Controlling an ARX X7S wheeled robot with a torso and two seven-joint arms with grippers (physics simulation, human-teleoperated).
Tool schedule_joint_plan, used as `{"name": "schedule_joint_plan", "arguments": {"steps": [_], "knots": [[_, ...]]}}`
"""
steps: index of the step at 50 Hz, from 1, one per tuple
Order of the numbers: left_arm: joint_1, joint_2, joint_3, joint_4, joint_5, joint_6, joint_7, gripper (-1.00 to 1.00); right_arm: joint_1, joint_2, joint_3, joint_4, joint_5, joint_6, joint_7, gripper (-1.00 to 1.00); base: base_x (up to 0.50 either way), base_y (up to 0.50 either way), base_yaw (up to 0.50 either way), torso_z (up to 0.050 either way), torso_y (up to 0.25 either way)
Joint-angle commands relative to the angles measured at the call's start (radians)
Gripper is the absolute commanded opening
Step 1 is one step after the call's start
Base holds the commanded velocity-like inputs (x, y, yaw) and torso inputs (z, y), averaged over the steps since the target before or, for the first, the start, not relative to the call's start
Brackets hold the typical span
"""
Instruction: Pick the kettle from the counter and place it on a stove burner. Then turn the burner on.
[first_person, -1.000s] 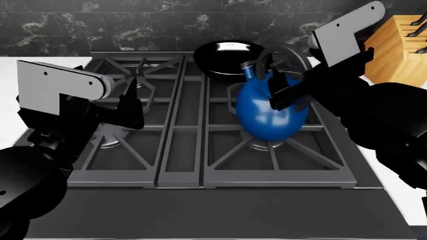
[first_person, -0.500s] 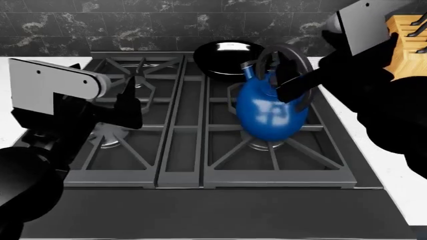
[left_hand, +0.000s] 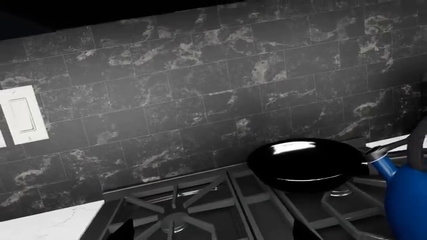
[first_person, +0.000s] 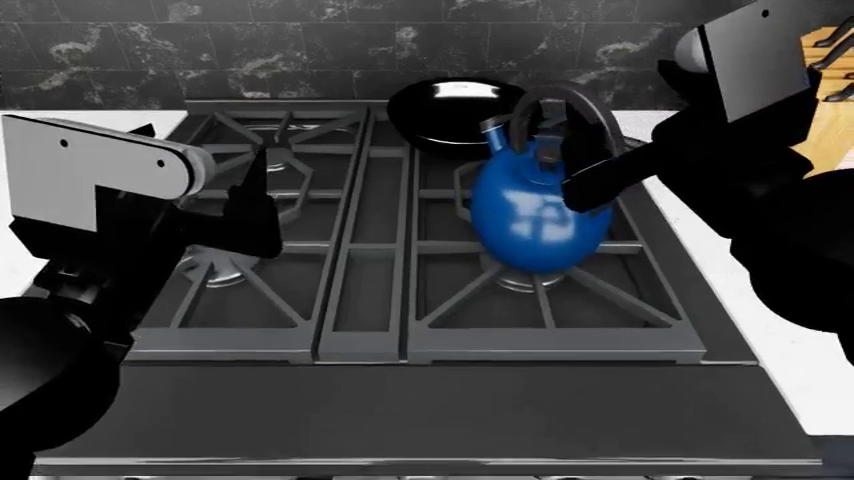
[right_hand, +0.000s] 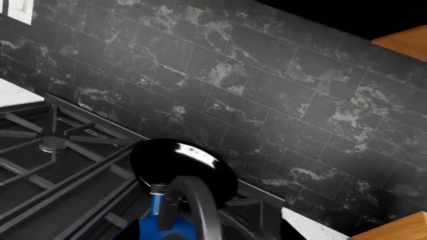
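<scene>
The glossy blue kettle (first_person: 534, 220) stands upright on the front right stove burner (first_person: 534, 282) of the stove (first_person: 400, 400). My right gripper (first_person: 577, 178) is open at the kettle's dark arched handle (right_hand: 200, 205). In the right wrist view the handle rises between the spread fingers, which do not touch it. My left gripper (first_person: 254, 212) hangs open over the left grates with nothing between its fingers. The left wrist view shows the kettle (left_hand: 407, 200) at one edge and the rear left burner between the tips of that gripper (left_hand: 210, 235).
A black frying pan (first_person: 447, 110) sits on the rear right burner, just behind the kettle. A wooden knife block (first_person: 817, 42) stands on the white counter (first_person: 787, 330) right of the stove. A dark marble backsplash carries a white wall switch (left_hand: 20, 115).
My right gripper has let go of the kettle's handle and its arm has risen and drawn back to the right. The head view has tipped down slightly. The left arm has barely shifted.
</scene>
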Motion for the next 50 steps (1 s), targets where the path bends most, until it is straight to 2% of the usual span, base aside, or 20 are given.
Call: {"name": "schedule_joint_plan", "arguments": {"steps": [1, 18, 28, 50], "knots": [[0.001, 0.0, 0.003, 0.003, -0.002, 0.0, -0.005, 1.0, -0.011, 0.01, 0.009, -0.016, 0.01, 0.003, 0.016, 1.0, -0.12, 0.0, 0.0, 0.0, 0.0], [-0.012, 0.006, 0.011, -0.012, 0.003, 0.007, -0.003, 1.0, -0.028, 0.021, 0.037, -0.047, 0.042, 0.005, 0.045, 1.0, -0.12, 0.0, 0.0, 0.0, 0.0], [0.008, 0.001, -0.013, 0.008, -0.011, 0.019, -0.015, 1.0, -0.094, 0.046, 0.075, -0.125, 0.075, -0.015, 0.088, 1.0, -0.11, 0.0, 0.0, 0.0, 0.0], [0.125, -0.005, -0.076, 0.06, 0.001, 0.095, -0.042, 1.0, -0.264, 0.12, 0.217, -0.336, 0.246, -0.04, 0.252, 1.0, -0.12, 0.0, 0.0, 0.0, 0.0]]}}
